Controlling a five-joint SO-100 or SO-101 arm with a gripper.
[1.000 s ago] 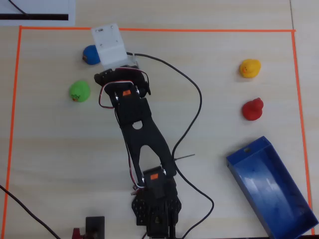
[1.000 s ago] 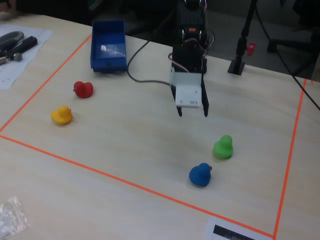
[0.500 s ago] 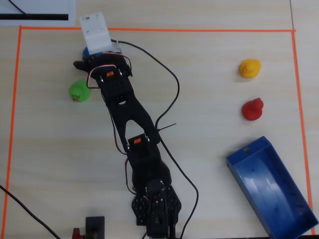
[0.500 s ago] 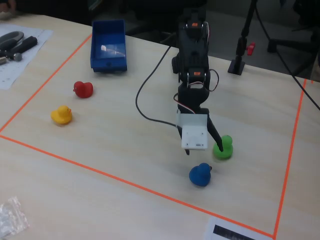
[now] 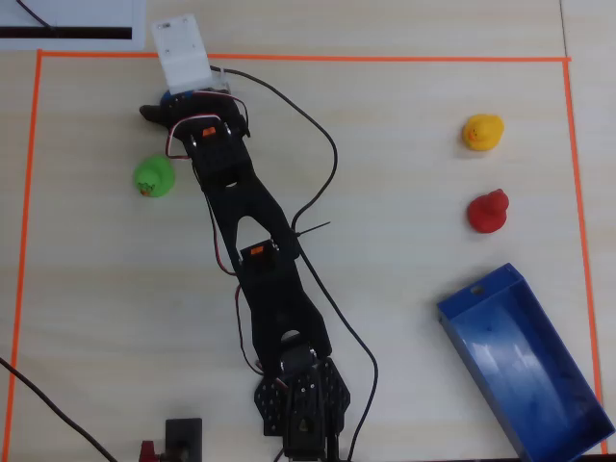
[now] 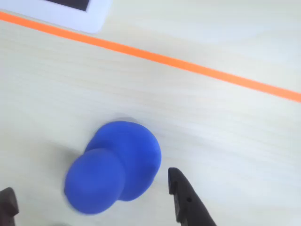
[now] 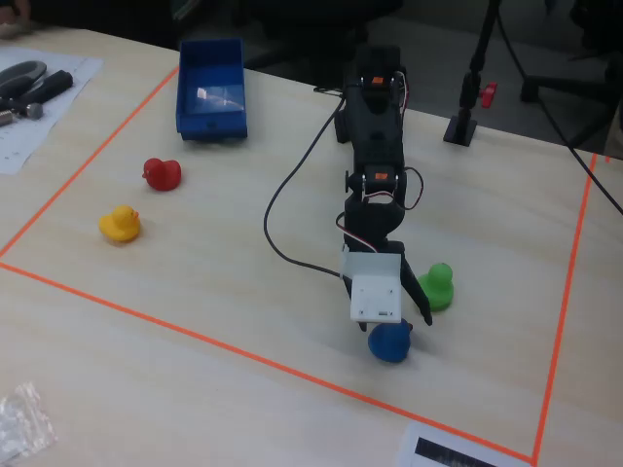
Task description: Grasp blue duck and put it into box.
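The blue duck (image 6: 115, 165) sits on the table just inside the orange tape line. In the wrist view my gripper (image 6: 90, 188) is open, with one black finger (image 6: 186, 200) to the duck's right and the other at the left edge; a gap shows on both sides. In the overhead view the duck (image 5: 171, 95) is mostly hidden under the gripper (image 5: 164, 106) and its white camera mount. In the fixed view the duck (image 7: 391, 342) lies below the gripper (image 7: 397, 326). The dark-blue box (image 5: 481, 286) lies far away at the lower right of the overhead view and also shows in the fixed view (image 7: 209, 126).
A green duck (image 5: 153, 177) sits close beside the arm, near the blue duck. A yellow duck (image 5: 482, 132) and a red duck (image 5: 488, 211) sit at the upper right of the overhead view. Orange tape (image 6: 188, 66) borders the work area. A cable (image 5: 322, 144) trails beside the arm.
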